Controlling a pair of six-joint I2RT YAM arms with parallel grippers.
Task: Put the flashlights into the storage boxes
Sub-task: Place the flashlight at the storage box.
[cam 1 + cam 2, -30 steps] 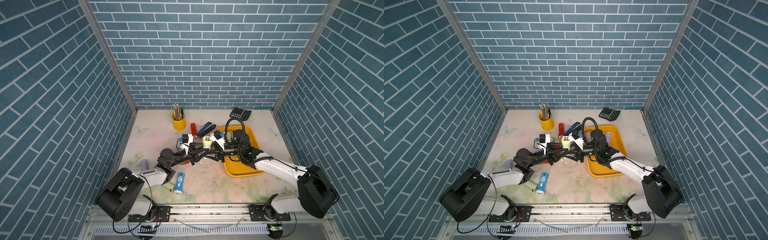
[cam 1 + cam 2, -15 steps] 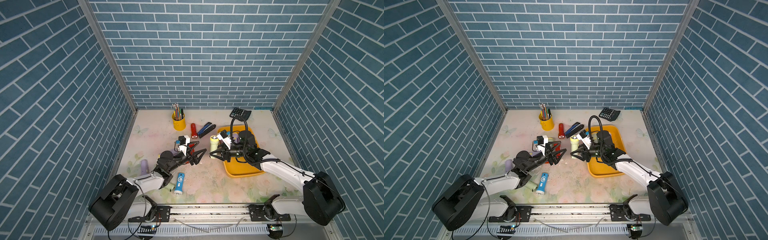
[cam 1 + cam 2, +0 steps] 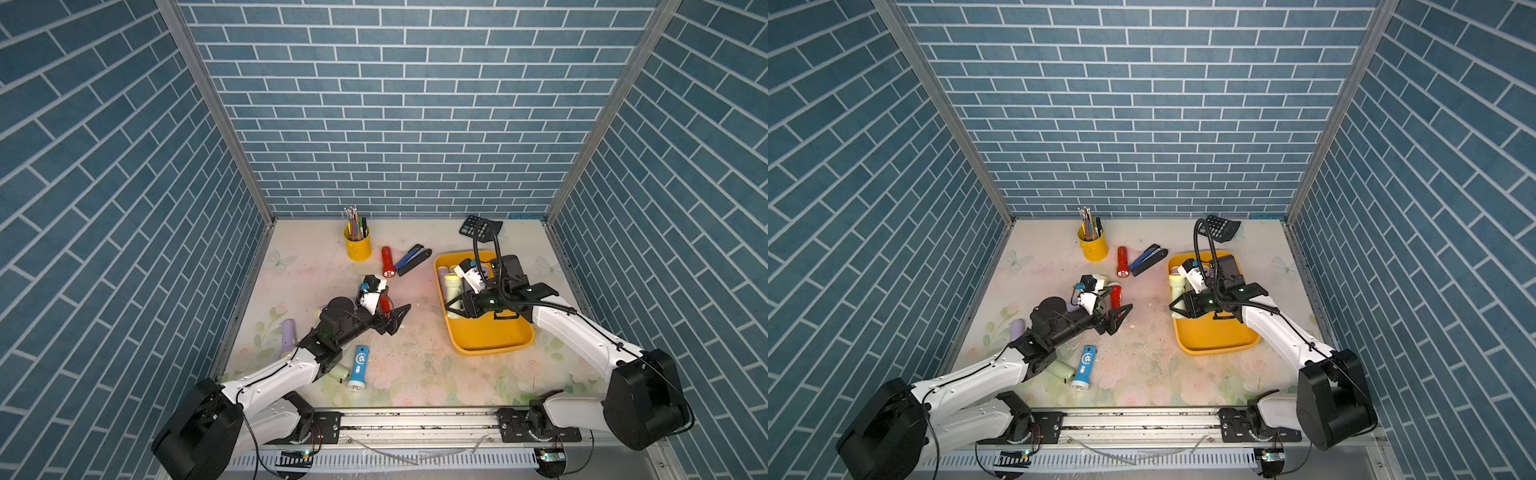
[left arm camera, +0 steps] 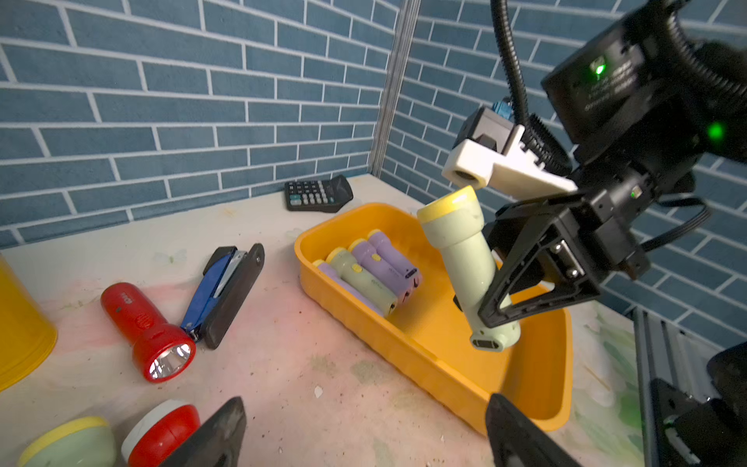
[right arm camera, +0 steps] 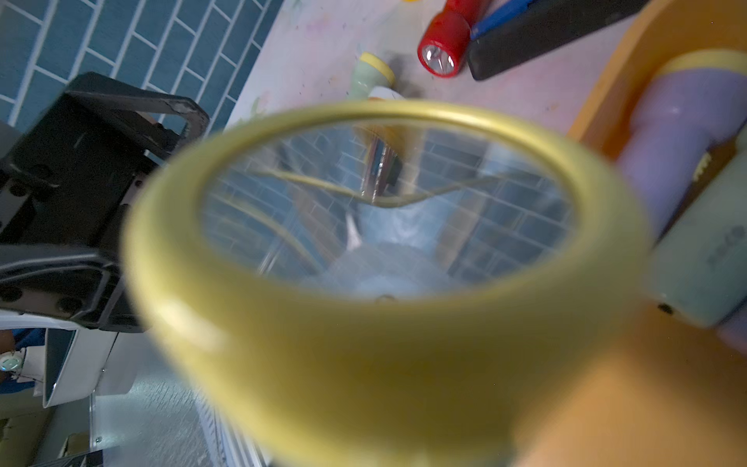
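Note:
My right gripper (image 3: pixel 455 309) is shut on a pale green flashlight (image 4: pixel 465 258) with a yellow rim. It holds the flashlight tilted, tail down, over the near-left part of the yellow storage box (image 3: pixel 490 338). The flashlight's lens (image 5: pixel 384 226) fills the right wrist view and hides the jaws. Four flashlights (image 4: pixel 372 271), lilac and green, lie at the box's far end. My left gripper (image 3: pixel 398 319) stands open and empty above the table's middle, with its fingers (image 4: pixel 226 428) wide apart. On the table lie two red flashlights (image 3: pixel 387 262) (image 3: pixel 385 303), a blue one (image 3: pixel 359 368), a lilac one (image 3: pixel 287 336) and a green one (image 3: pixel 338 372).
A blue-and-black stapler (image 3: pixel 412 259) lies beside the far red flashlight. A yellow pen cup (image 3: pixel 358 245) stands at the back and a calculator (image 3: pixel 471 226) at the back right. Brick-patterned walls enclose three sides.
The grippers were together at the table's middle around the green flashlight. My left gripper has opened and drawn back. My right gripper has carried the flashlight rightward to over the box.

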